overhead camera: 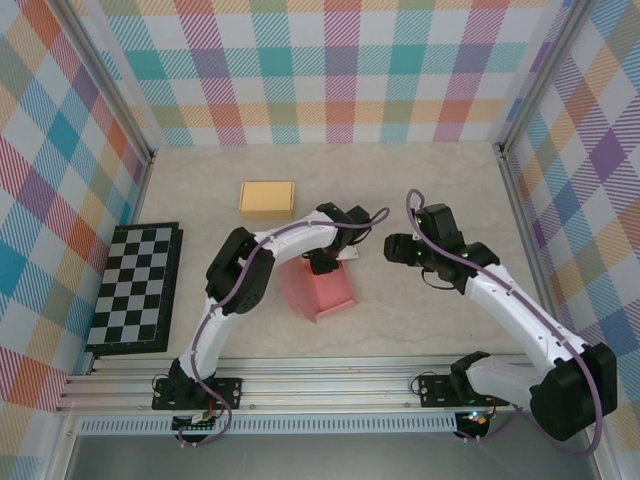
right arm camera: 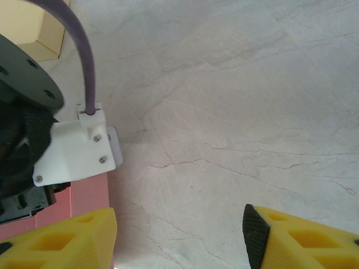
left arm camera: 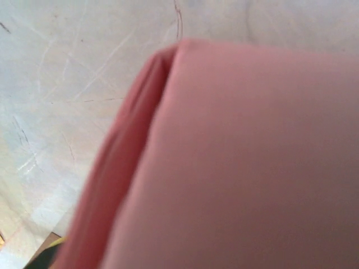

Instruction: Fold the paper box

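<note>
The far edge of the pink box [overhead camera: 318, 290] is apparently being folded by the left hand [overhead camera: 325, 262], whose grip cannot be told, and bracing by the spread, empty right hand [right arm camera: 179, 241] is probably called for next.

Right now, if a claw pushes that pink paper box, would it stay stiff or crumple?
Probably floppy: the pink paper box is thin folded sheet, so walls would likely bend. It looks light and sits low and flat, so a push should slide it over the smooth table rather than tip it.
</note>
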Robot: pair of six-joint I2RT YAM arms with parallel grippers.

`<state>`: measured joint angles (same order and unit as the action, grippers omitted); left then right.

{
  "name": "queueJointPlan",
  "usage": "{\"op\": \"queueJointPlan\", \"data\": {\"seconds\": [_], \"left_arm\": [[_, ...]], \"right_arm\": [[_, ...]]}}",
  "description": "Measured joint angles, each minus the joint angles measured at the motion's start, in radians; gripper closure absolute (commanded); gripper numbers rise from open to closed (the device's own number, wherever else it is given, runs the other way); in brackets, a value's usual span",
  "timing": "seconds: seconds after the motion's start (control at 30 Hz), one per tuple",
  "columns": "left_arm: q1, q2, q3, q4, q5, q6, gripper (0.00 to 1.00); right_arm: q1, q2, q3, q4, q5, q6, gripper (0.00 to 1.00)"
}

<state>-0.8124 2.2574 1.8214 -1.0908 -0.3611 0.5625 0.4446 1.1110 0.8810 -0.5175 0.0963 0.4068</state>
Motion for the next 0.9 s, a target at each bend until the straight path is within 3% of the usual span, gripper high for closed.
{"op": "queueJointPlan", "data": {"seconds": [0.5,0.9], "left_arm": [[-0.012,0.011,0.049,-0.016,-0.096,0.004,0.51],[-0.021,-0.083,0.089,-0.005,-0.042,-0.054,0.4]], "right_arm": [[0.0,-0.06,-0.036,-0.009,0.0,-0.003,0.34],[0.0,-0.102,-0.049,-0.028,0.0,-0.006,0.34]]}}
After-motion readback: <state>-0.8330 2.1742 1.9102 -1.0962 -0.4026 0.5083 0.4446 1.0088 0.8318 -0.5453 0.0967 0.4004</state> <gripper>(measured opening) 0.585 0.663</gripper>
